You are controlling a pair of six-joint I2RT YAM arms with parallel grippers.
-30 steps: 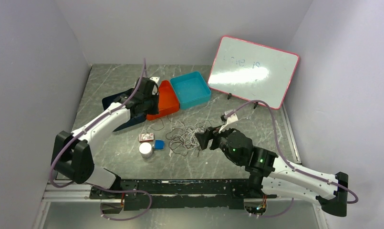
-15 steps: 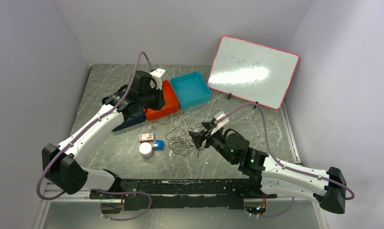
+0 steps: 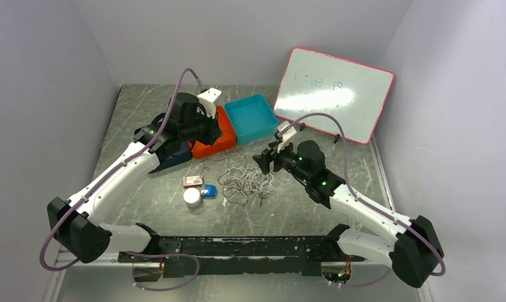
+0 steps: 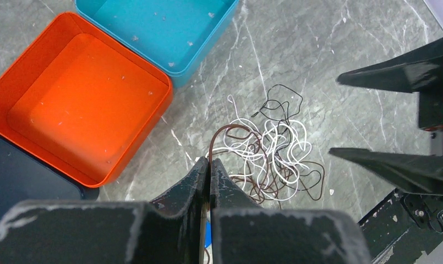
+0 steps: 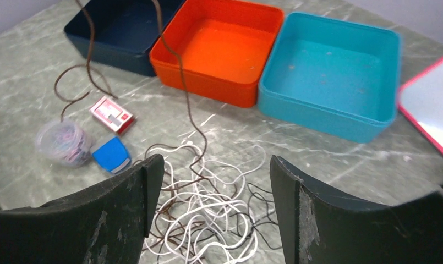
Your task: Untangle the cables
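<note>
Grey marbled tabletop, enclosed by pale lilac walls, forms the work area. We find the cables lying in one loose heap of white, black and brown loops near the middle of the table, in front of the trays and just right of three small articles: a red and white box, a blue item and a clear round tub. We note three open trays side by side behind the heap: a navy tray, an orange tray and a teal tray, each touching the next. A whiteboard with a red frame leans at the far right. The left gripper hangs above the orange tray's near edge, its fingers pressed fully together on a brown cable, which rises out of the heap to the fingertips; a second brown strand hangs down beside it towards the small articles. The right gripper is poised over the heap with its fingers spread wide and nothing between them. Its tips do not touch any loop.
</note>
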